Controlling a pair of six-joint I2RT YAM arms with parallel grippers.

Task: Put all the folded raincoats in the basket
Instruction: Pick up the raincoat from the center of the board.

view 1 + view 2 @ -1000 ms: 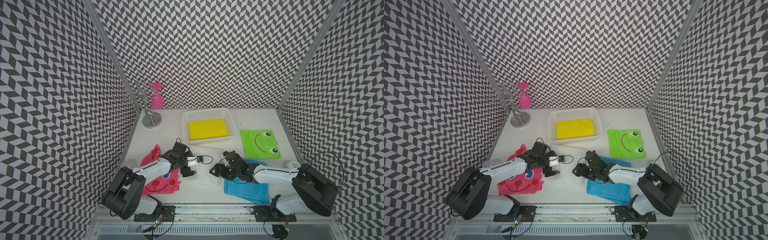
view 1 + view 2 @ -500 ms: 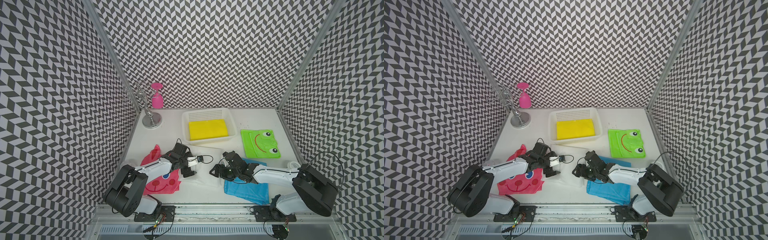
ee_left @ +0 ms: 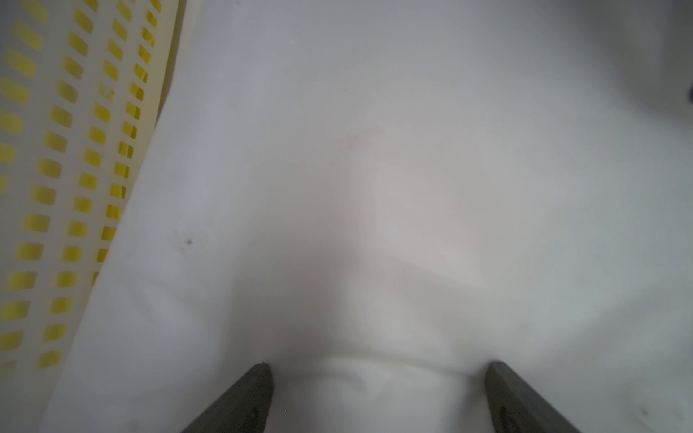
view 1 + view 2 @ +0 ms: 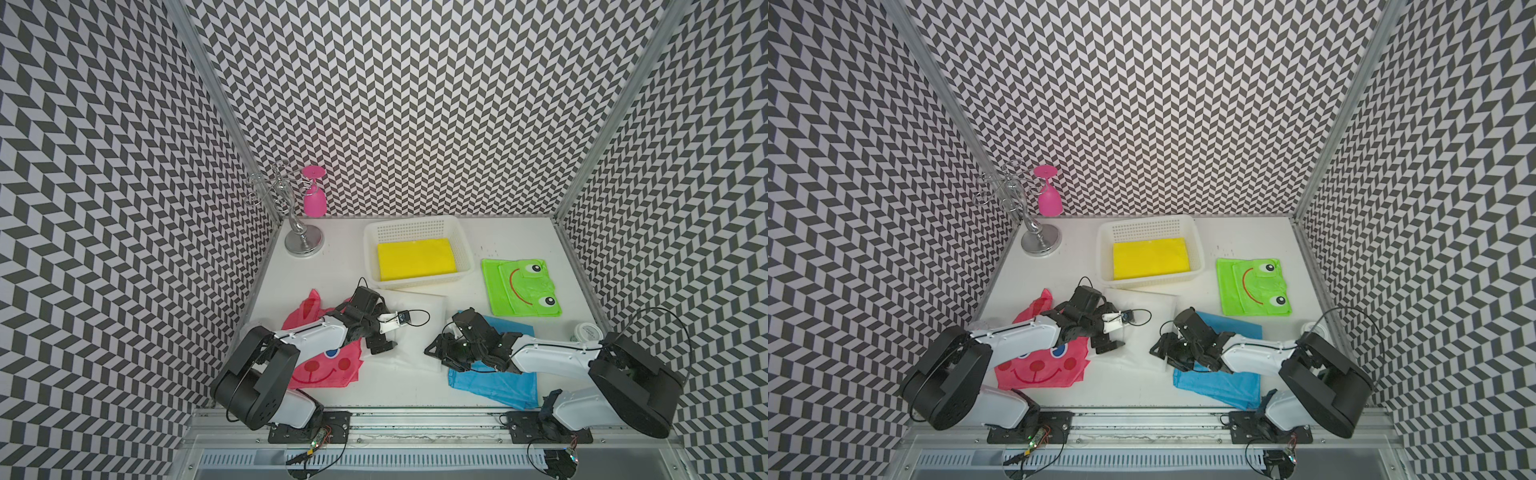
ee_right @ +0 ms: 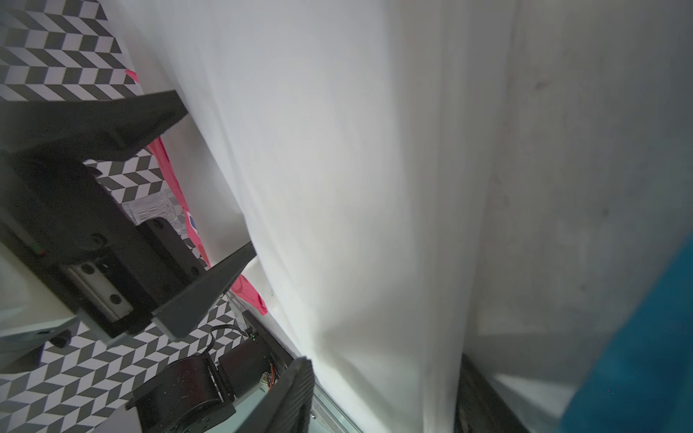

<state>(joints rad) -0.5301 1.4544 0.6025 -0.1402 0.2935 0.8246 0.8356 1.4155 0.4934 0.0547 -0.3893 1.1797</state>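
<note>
Both claws are sitting low at the white folded raincoat. It is lying flat on the table just in front of the basket, outside it. A yellow folded raincoat is lying inside the basket.

My left claw is resting in front of the basket's left corner. Its jaws are standing wide apart over the white coat's edge and are gripping nothing.

My right claw is straddling the coat's opposite edge, in front of the basket's right corner. Its jaws are showing partly apart with cloth between them. That wrist view is close and blurred, so I cannot tell whether they are pinching the cloth.
</note>
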